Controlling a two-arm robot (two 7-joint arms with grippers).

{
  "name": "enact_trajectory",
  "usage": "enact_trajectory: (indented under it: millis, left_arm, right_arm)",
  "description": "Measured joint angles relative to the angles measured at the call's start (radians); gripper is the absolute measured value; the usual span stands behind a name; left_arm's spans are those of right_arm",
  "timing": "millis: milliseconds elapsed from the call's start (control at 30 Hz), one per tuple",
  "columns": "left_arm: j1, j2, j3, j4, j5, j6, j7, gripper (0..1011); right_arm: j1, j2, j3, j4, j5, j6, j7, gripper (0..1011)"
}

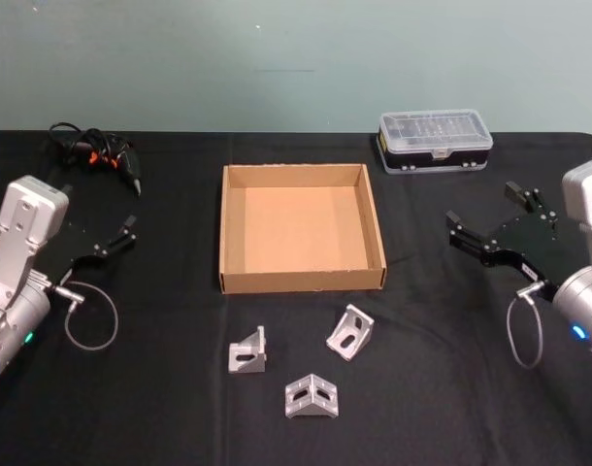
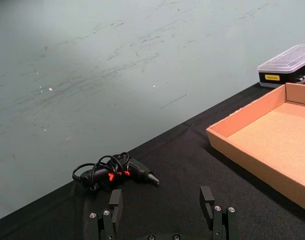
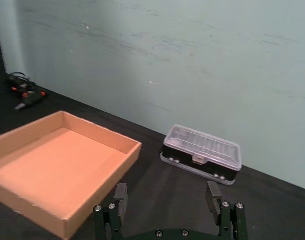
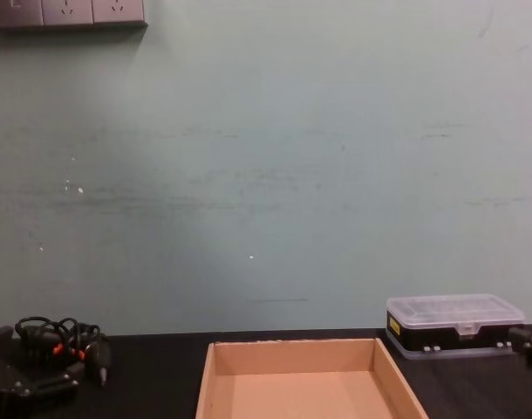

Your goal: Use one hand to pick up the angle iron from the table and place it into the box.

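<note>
While three angle irons [image 1: 312, 396] are lying on the table [image 1: 160, 408] before the box [image 1: 301, 280] | left gripper [image 1: 116, 239] is hovering wide open, empty | right gripper [image 1: 483, 207] is hovering wide open, empty

A small plastic case [image 1: 435, 141], with a clear lid closed over a black base and a yellow label on one end, is set at the far right, close to the pale green wall [image 1: 277, 58], which is marked with faint scuffs and streaks. At the far left a black hand tool [image 1: 121, 160] with orange-red parts is laid on its side, its tip pointed toward the near side, and its black cord [image 1: 68, 134] is bundled in loose loops beside it. A row of grey sockets [image 4: 70, 13] is seen high on the wall in the chest view, above the tool.
</note>
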Motion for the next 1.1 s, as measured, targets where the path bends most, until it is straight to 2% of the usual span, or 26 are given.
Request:
enact_trajectory:
  millis: [200,333,533,700,833,1100]
  left_arm:
    - [0.000,0.000,0.000,0.000,0.000,0.000,0.000,1011]
    - [0.000,0.000,0.000,0.000,0.000,0.000,0.000,1011]
    - [0.000,0.000,0.000,0.000,0.000,0.000,0.000,1011]
    - [0.000,0.000,0.000,0.000,0.000,0.000,0.000,1011]
    - [0.000,0.000,0.000,0.000,0.000,0.000,0.000,1011]
    - [0.000,0.000,0.000,0.000,0.000,0.000,0.000,1011]
  right_arm:
    - [-0.040,0.029,0.039,-0.088,0.050,0.058,0.043,1003]
    - [-0.080,0.054,0.077,-0.169,0.100,0.097,0.084,1003]
    - [-0.114,0.086,0.104,-0.264,0.144,0.158,0.147,1002]
    - [-0.128,0.106,0.103,-0.313,0.153,0.204,0.191,1002]
    - [-0.130,0.111,0.089,-0.331,0.148,0.236,0.217,1003]
    - [-0.112,0.088,0.038,-0.315,0.125,0.330,0.252,1003]
